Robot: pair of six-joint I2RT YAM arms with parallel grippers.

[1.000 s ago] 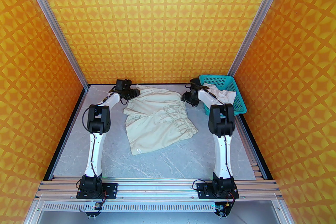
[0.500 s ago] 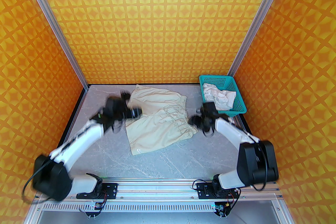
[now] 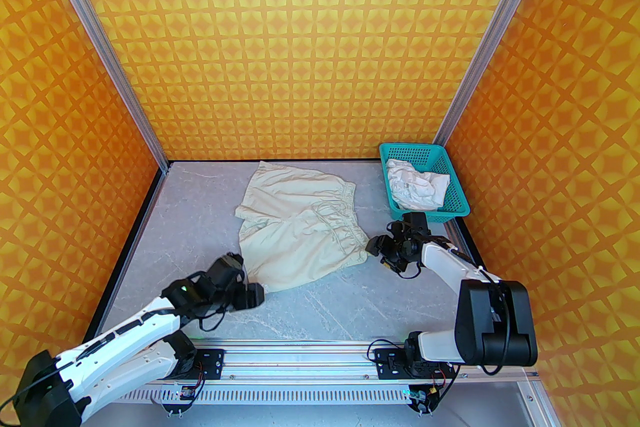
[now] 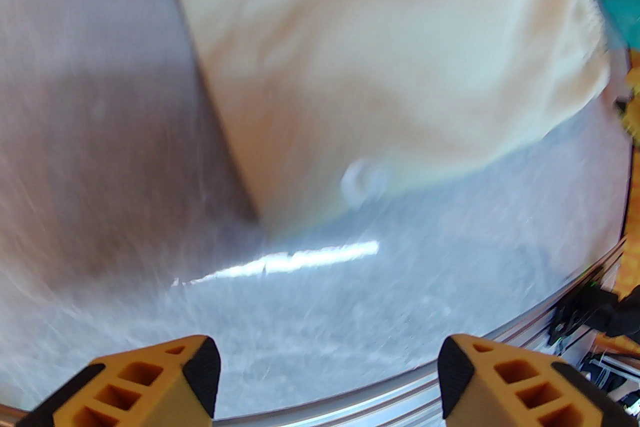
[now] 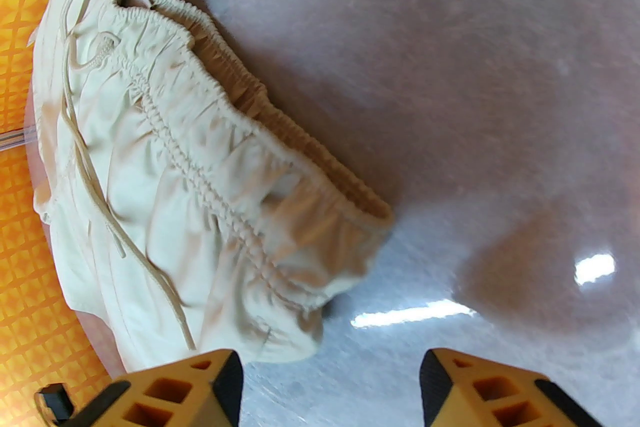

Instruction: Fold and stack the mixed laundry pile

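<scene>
Beige shorts (image 3: 300,230) lie flat, mid tabletop (image 3: 350,305) toward the far edge, with the waistband (image 5: 210,114) facing the right edge and the leg hems facing left and near. The white shirt (image 3: 417,187) sits bunched in the teal basket (image 3: 457,212) at the far right corner, untouched. The left claw (image 3: 254,296) is low at the shorts' near-left hem corner, jaws wide with nothing between them. The right claw (image 3: 374,246) is just beside the near end of the waistband, jaws also spread and empty. We read the step as a two-corner pickup to fold the near leg over the far one. To do it well, each claw should drop straight onto its corner and bite both cloth layers, not just the top one. On the left we go in right at the hem corner by the small logo (image 4: 360,177), far enough onto the cloth that it doesn't slip out. On the right we take the thick gathered elastic, which should hold better than the thin fabric, and keep clear of the loose drawstring (image 5: 85,154) so it doesn't drag. Both claws should close together, lift level only enough to clear the tabletop, carry toward the far edge and lay edge on edge. Uneven lift would likely skew the fold.
</scene>
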